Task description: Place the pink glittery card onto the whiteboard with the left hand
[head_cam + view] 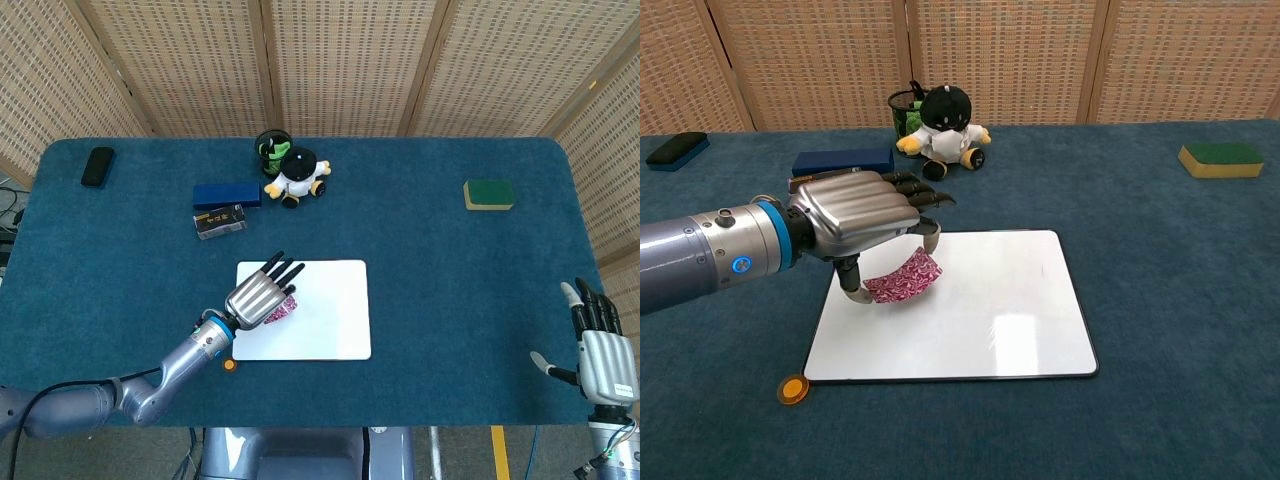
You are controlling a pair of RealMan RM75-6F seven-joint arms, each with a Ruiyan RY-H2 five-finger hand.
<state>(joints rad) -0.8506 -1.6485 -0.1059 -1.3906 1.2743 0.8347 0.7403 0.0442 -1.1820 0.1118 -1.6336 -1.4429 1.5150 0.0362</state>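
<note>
The whiteboard (325, 320) (990, 310) lies flat in the middle of the blue table. My left hand (260, 295) (858, 215) hovers over the board's left part, palm down. It holds the pink glittery card (283, 308) (903, 277), bent, between the thumb and the fingers, just above the board surface. My right hand (600, 345) rests at the table's near right corner, fingers apart and holding nothing; the chest view does not show it.
A plush penguin (298, 175) and a black pen cup (270, 146) stand at the back. A blue box (226, 194) and a small dark box (220, 221) lie left of them. An eraser (97, 165) is far left, a green sponge (489, 194) at right, an orange disc (229, 365) near the board's corner.
</note>
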